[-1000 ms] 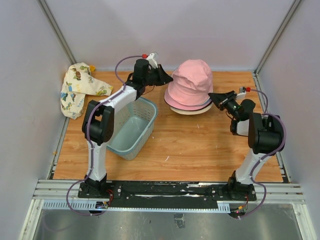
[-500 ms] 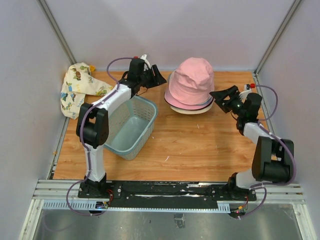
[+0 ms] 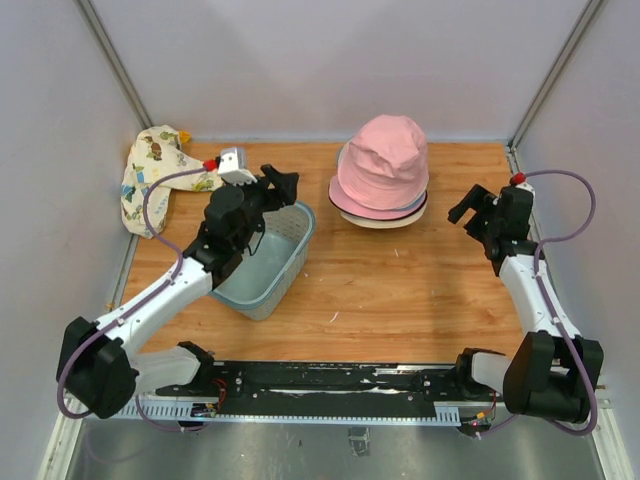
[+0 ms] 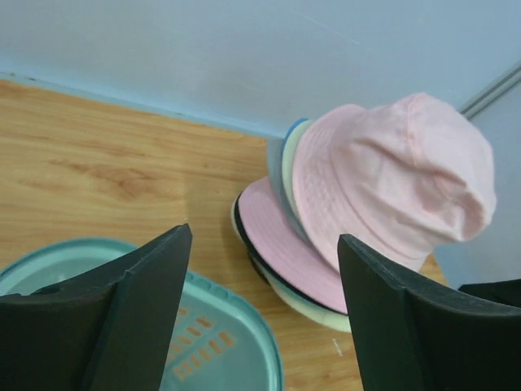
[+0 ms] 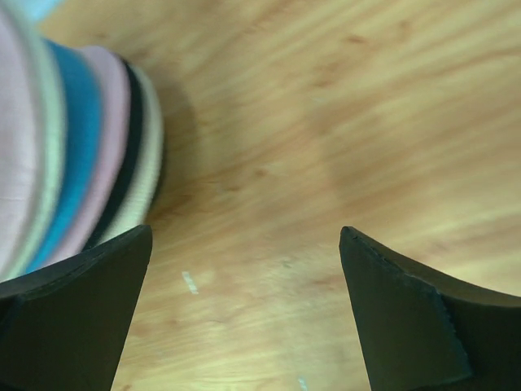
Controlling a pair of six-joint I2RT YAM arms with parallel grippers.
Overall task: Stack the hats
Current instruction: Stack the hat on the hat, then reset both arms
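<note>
The hats [image 3: 383, 165] sit in one stack at the back centre of the wooden table, a pink bucket hat on top and several brims layered beneath. In the left wrist view the stack [image 4: 391, 183] lies ahead and to the right. In the right wrist view only the brim edges [image 5: 73, 155] show, at the left. My left gripper [image 3: 277, 189] is open and empty above the basket's far rim, a short way left of the stack [image 4: 262, 236]. My right gripper [image 3: 469, 208] is open and empty over bare wood, to the right of the stack [image 5: 244, 232].
A blue-grey mesh basket [image 3: 300, 236] lies tilted left of centre, under my left arm; its rim [image 4: 260, 326] shows between the left fingers. A cream cloth with cartoon prints [image 3: 155, 180] lies crumpled at the back left corner. Grey walls close in the table.
Both grippers have opened and drawn back from the hat stack. The left arm swung up and toward the near side over the basket; the right arm pulled away to the right.
</note>
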